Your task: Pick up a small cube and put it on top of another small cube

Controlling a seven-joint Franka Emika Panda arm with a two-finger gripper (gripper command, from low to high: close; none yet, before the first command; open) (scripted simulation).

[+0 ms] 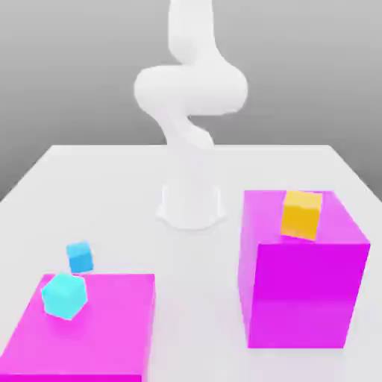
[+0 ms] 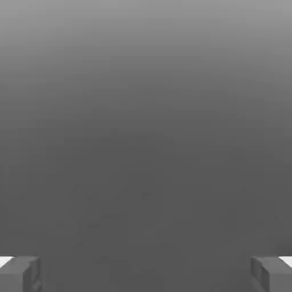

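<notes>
Small cube: which of the three cubes in the exterior view the task means, I cannot tell; their places come below. Largest is the pale, smooth white counter (image 1: 198, 298), stretching beneath everything. The glossy white robot arm (image 1: 190, 89) stands upright at its far part, on a flared base, its upper end running out of the top of the exterior view. Toward that view's right is a tall, solid magenta block (image 1: 302, 291); toward its left lies a low, flat magenta slab (image 1: 104, 336). The grey two-finger claw (image 2: 146, 276) is spread wide in the hand view, with nothing held between its fingers.

Then come the cubes. A plain orange cube (image 1: 301, 215) is seen against the top of the tall block, close to its near edge and turned slightly. A pale cyan cube (image 1: 65, 296) appears over the slab's far left part, tilted, with a corner toward the camera; whether it touches the slab, I cannot tell. Smallest, a bright blue cube (image 1: 80, 257) is just beyond the slab's far edge, slightly askew.
</notes>
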